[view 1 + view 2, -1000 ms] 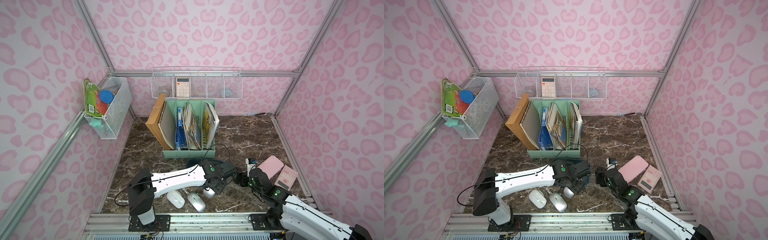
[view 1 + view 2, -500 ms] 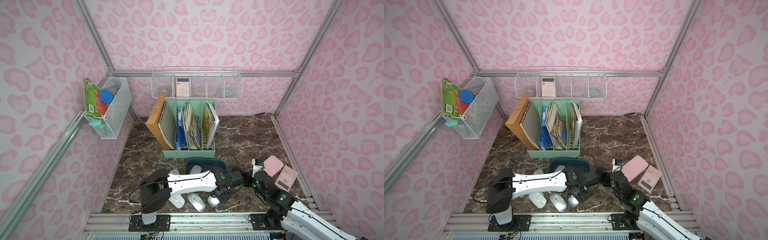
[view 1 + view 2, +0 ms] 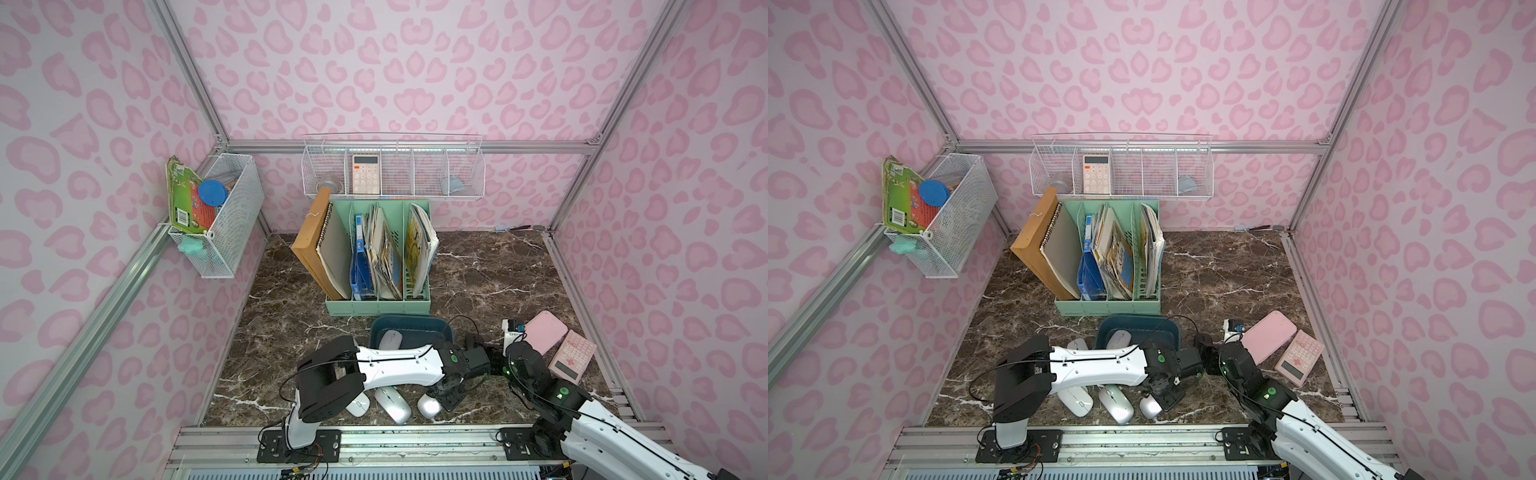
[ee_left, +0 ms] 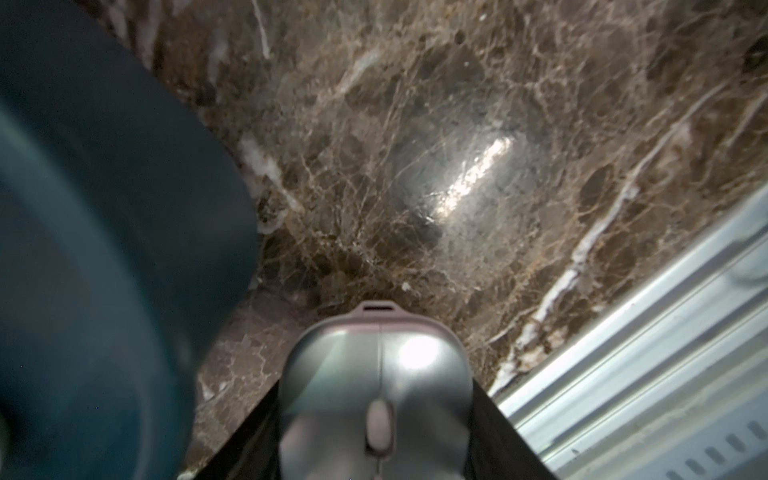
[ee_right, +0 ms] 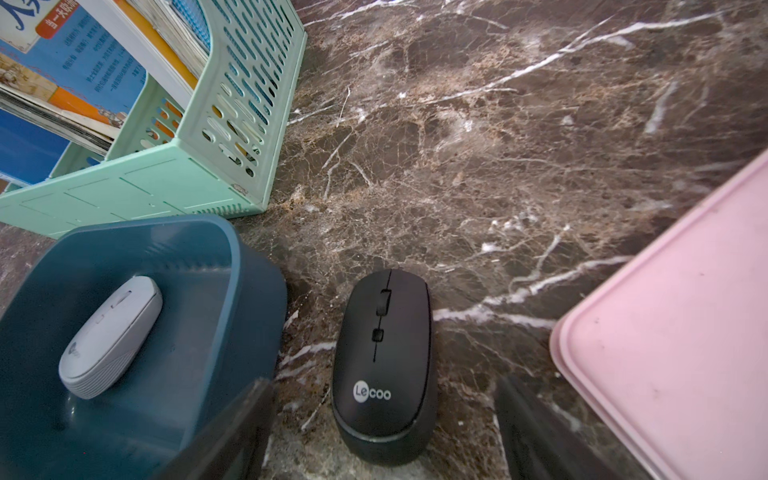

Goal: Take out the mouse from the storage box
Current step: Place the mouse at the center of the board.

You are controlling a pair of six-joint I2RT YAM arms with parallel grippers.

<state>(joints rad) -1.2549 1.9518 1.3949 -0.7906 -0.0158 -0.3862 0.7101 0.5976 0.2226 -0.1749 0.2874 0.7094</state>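
Observation:
The dark blue-teal storage box (image 3: 411, 326) (image 3: 1138, 323) (image 5: 232, 249) stands in front of the file holder, with one white mouse (image 3: 390, 338) (image 5: 110, 336) lying inside it. My left gripper (image 3: 437, 400) (image 4: 376, 436) is shut on a silver-grey mouse (image 3: 429, 406) (image 3: 1150, 407) (image 4: 376, 374), outside the box and low over the marble near the front rail. Whether this mouse touches the table I cannot tell. My right gripper (image 5: 384, 432) is open. A black mouse (image 5: 384, 365) lies on the marble between its fingers (image 5: 232, 428), touching neither.
A white mouse and a silver-grey one lie at the front, left of the held one; another white mouse (image 3: 1077, 345) sits left of the box. The mint file holder (image 3: 378, 305), a pink case (image 3: 544, 336), a pink calculator (image 3: 571, 359) and the front rail (image 4: 623, 374) are close.
My left gripper has carried the silver-grey mouse from beside the box toward the front rail and slightly right, uncovering the box. The right arm drew back a little toward the front right.

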